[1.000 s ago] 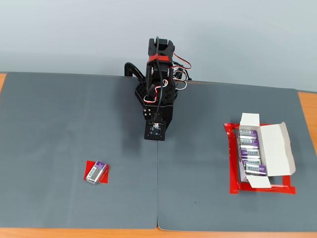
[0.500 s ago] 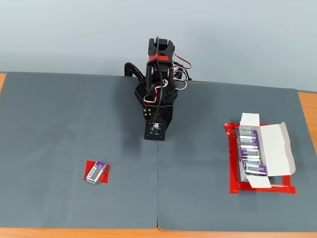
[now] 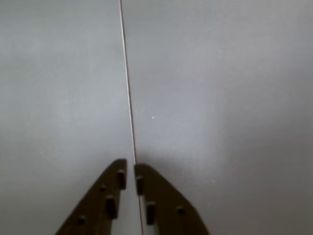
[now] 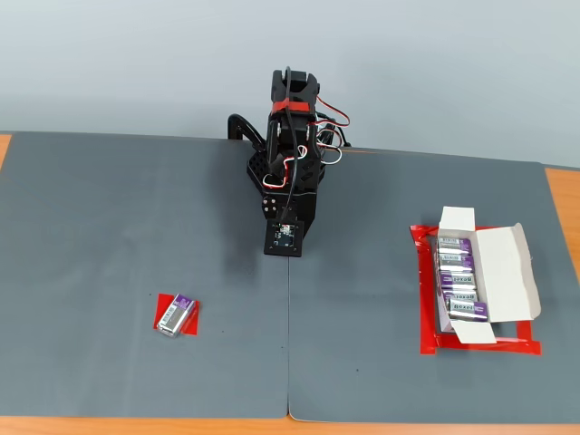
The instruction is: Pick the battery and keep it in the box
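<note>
The tool (image 3: 131, 172) is pressed almost together, with only a thin gap between its two brown tips, and it holds nothing. In the wrist view it hangs over the grey mat (image 3: 220, 98), right above the thin seam (image 3: 128, 88) where two mats meet.

In the fixed view the black arm (image 4: 288, 172) is folded up at the far middle of the table (image 4: 562, 195). The battery (image 4: 176, 315) lies well to the left of the arm and nearer the front edge. It is purple and silver and rests tilted on a small red patch (image 4: 192, 321). The box (image 4: 494, 272) sits well to the right of the arm, inside a red tape outline (image 4: 422, 299). The box is open, with its long lid folded out to the right. Five more batteries (image 4: 459, 281) lie in a row inside it.
</note>
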Motion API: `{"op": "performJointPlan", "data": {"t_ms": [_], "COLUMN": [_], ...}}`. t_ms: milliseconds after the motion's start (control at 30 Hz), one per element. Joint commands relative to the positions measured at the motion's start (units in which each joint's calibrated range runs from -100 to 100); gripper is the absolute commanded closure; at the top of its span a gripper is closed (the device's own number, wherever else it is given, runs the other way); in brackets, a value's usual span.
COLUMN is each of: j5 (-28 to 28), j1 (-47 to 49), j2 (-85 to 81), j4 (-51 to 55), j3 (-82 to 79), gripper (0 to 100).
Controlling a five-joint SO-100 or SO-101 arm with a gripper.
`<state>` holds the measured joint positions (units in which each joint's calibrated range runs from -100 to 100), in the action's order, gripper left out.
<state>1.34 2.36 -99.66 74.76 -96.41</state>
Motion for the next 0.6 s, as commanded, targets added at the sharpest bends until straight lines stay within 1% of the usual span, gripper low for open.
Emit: {"op": "performJointPlan", "data": {"t_ms": [0,567], "j5": [0.14,0.04], "j1": [0.29,0.36], "j2": [0.34,0.34], "j4": [-0.02,-0.02], "j3": [3.83,3.83], "gripper": [98,98]}}
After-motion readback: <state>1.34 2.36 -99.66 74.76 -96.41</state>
